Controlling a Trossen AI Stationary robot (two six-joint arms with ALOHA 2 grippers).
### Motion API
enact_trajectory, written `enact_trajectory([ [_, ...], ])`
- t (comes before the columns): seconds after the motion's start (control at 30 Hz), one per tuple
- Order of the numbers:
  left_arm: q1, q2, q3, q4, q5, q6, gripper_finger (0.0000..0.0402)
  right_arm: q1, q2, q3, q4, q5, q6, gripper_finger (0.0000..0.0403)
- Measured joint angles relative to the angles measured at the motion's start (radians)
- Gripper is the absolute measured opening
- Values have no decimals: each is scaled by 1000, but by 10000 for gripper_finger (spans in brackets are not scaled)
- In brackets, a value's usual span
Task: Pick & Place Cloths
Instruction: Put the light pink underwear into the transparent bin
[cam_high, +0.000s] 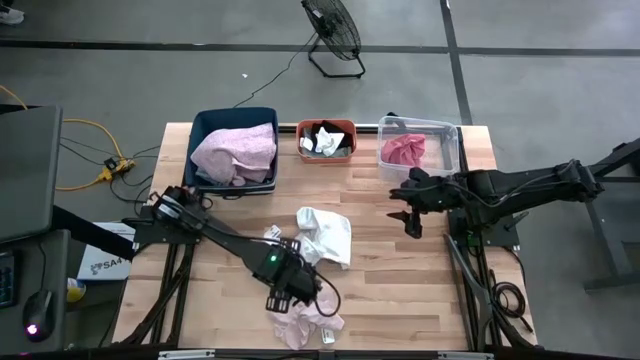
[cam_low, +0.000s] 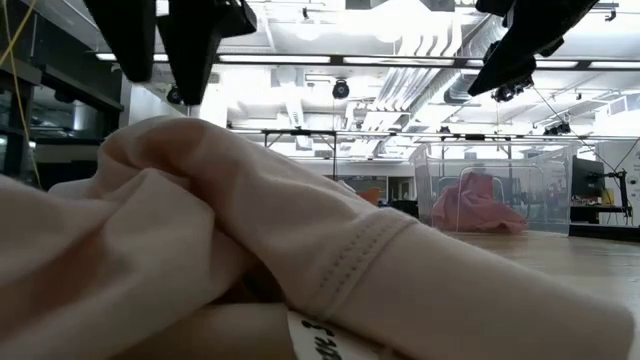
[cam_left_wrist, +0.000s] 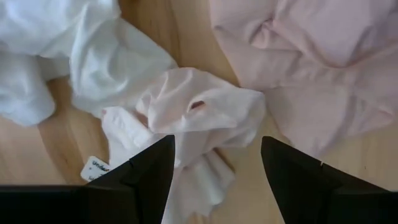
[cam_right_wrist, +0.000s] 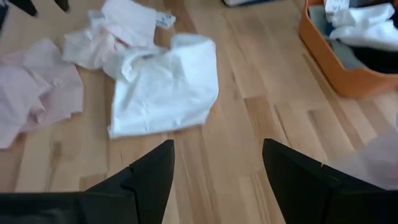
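Pink crumpled cloth sits right under the left tool, fingers spread and empty, ready to drop and pinch.

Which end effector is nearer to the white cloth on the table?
Left. The left end effector hovers beside the white cloth; the right end effector is farther away, near the clear bin.

I am wearing matte black on both jointed arms, and a small green light is glowing on my left wrist. My fingers are showing as broad, flat, dark wedges with angled edges, and black cabling is trailing along my right arm.
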Motion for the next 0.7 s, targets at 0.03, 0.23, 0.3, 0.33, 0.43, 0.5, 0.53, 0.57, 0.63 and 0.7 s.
enact_trajectory([
  [0.03, -3, 5, -1, 4, -10, -6, 232, 0, 0, 0, 12, 0, 0, 236],
  [0.23, -1, 71, 1, 37, -40, -9, 232, 0, 0, 0, 33, 0, -1, 236],
  [0.3, -1, 97, 0, 6, -48, -12, 232, 0, -1, 0, 32, 0, -1, 236],
  [0.33, -1, 107, -1, -7, -48, -17, 232, 0, -1, 0, 33, 0, -1, 236],
  [0.43, -1, 132, 0, -38, -81, -35, 232, 0, 0, 0, 32, 0, -2, 236],
  [0.5, -1, 146, 0, -47, -110, -40, 232, 0, -1, 0, 32, 0, -2, 236],
  [0.53, -1, 148, 0, -52, -118, -42, 232, 0, 0, 0, 32, 0, -2, 236],
  [0.57, -1, 148, 0, -60, -117, -42, 232, 0, 0, 0, 32, 0, -2, 236],
  [0.63, 0, 145, 0, -56, -110, -43, 231, 0, -1, 0, 32, 0, -2, 236],
  [0.7, 4, 145, 0, -58, -106, -43, 225, 0, -1, 0, 32, 0, -2, 236],
])
